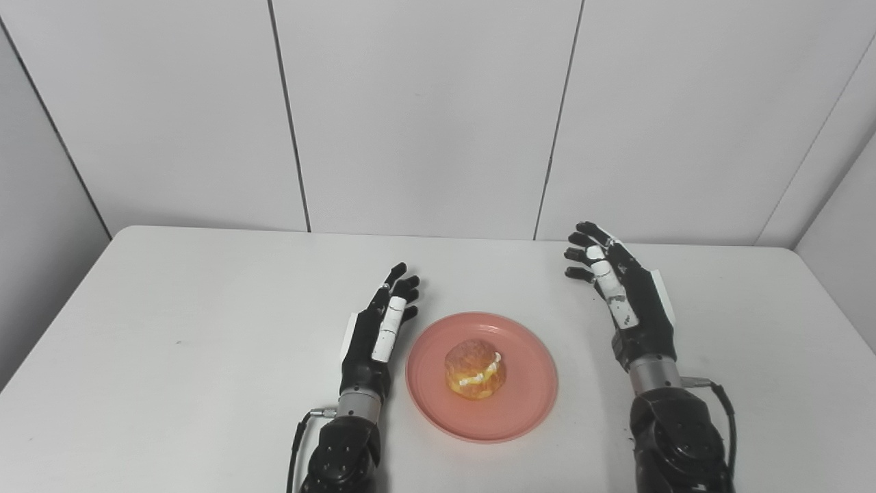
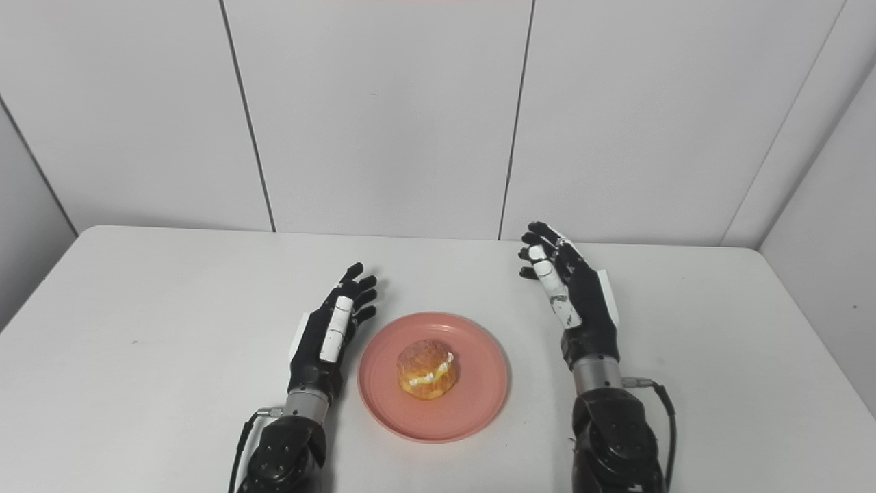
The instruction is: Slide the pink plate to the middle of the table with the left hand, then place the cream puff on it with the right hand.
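A pink plate [image 1: 527,404] lies on the white table near the front middle. A golden cream puff [image 1: 475,369] with white cream sits on the plate, near its middle. My left hand [image 1: 380,326] is open and empty, just left of the plate's rim, fingers pointing away from me. My right hand [image 1: 619,287] is open and empty, to the right of the plate and a little farther back, apart from it. The same scene shows in the right eye view, with the plate [image 2: 479,404], the puff [image 2: 426,369], the left hand [image 2: 332,326] and the right hand [image 2: 571,291].
The white table [image 1: 171,329] runs to a grey panelled wall [image 1: 424,116] at the back. Its left and right edges are in view. Nothing else stands on it.
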